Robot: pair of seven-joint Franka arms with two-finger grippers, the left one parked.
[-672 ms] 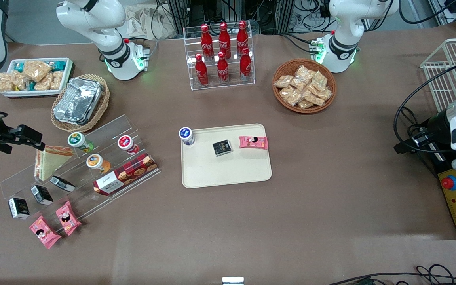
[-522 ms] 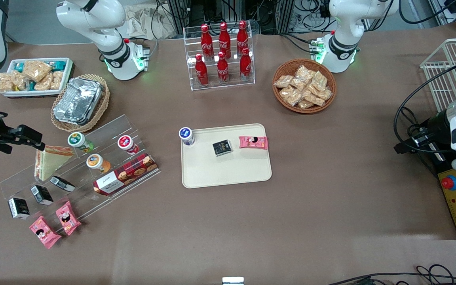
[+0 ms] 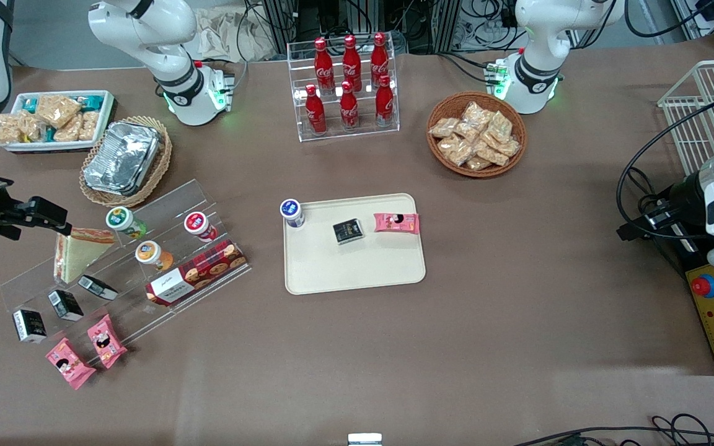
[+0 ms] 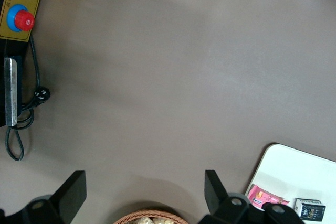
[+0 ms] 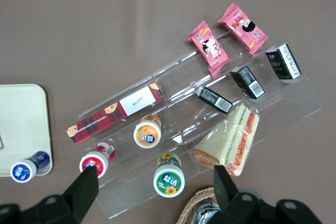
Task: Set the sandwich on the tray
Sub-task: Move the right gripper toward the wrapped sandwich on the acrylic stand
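The fingers (image 5: pixel 86 187) stand spread wide with nothing between them, and the gripper (image 5: pixel 155 190) hovers above the clear acrylic display stand (image 3: pixel 127 260) at the working arm's end of the table, not yet in contact with any item. The sandwich (image 3: pixel 75 251) leans on an upper step of that stand, just beside the green-lidded cup (image 3: pixel 120 218) and above the row of small black cartons (image 3: pixel 62 303); in the right wrist view the sandwich (image 5: pixel 228 140) shows its red-orange and green filling edge. The tray (image 3: pixel 357 266) lies well apart, near the middle of the table, and already carries a black packet (image 3: pixel 348 231), a pink packet (image 3: pixel 396 222) and a blue-lidded cup (image 3: pixel 292 212). The step in hand appears to be the approach to the grasp. Centre the gripper over the wedge before you descend, and align the fingers so they close across the two pale bread faces, not the filling edge. Keep clear of the green-lidded cup and the stand's steps, since a knock could topple neighbouring items. Close gently: the sandwich is probably soft and its wrap slippery. For the release, aim at the bare part of the tray nearer the front camera.
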